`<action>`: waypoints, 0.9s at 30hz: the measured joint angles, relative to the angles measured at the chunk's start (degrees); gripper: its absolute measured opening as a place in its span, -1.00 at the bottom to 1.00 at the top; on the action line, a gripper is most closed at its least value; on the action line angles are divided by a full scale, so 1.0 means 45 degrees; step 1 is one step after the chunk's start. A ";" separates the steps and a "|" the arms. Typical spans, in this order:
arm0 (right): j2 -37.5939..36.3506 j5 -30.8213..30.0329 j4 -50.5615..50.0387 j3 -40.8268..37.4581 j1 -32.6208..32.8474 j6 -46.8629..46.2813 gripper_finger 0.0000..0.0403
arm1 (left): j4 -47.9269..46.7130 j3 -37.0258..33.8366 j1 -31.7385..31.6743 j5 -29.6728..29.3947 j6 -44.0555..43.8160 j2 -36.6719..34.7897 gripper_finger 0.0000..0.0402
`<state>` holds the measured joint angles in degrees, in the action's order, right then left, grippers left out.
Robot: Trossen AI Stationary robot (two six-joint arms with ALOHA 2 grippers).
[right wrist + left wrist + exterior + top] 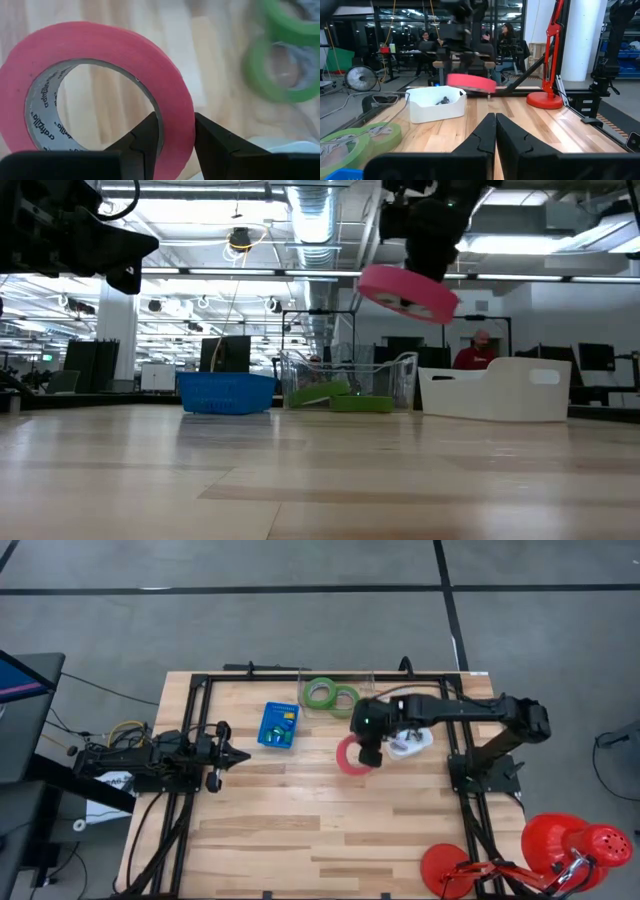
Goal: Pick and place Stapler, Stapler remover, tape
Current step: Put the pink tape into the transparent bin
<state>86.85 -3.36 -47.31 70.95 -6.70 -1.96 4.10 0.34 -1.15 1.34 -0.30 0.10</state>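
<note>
Overhead, the right gripper (366, 752) clamps the pink tape roll (351, 756) in the air just beside the white tray (418, 741), two green rolls (330, 695) and a blue basket (278, 725) lying near, the left gripper (238, 755) closed well apart.

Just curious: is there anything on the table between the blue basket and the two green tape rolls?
Yes, the side of the clear bin holding the rolls. In the high view that side and a little bare wooden table separate the blue basket from the green tape rolls.

Matt pink tape roll (100, 85); pale wooden table (300, 830); white plastic bin (495, 390).
</note>
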 joint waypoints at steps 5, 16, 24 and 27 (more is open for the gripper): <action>0.0000 -0.0205 0.0039 0.0494 -0.1005 0.0000 -0.47 | 0.0035 0.0000 -0.0003 0.0000 0.0000 -0.0001 -0.98; 0.0005 -0.0369 0.1636 0.1016 -0.2899 0.0228 -0.47 | 0.0067 0.0000 -0.0003 0.0000 0.0000 -0.0001 -0.98; 0.0005 -0.0369 0.3555 0.1016 -0.3933 0.0219 -0.47 | 0.0068 0.0000 -0.0003 0.0000 0.0000 0.0002 -0.98; 0.0005 -0.0369 0.4059 0.1016 -0.4253 0.0199 -0.47 | 0.0078 0.0000 -0.0004 0.0000 0.0000 0.0004 -0.98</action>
<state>86.87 -5.02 -29.04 75.53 -25.84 -1.06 4.45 0.34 -1.17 1.34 -0.30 0.12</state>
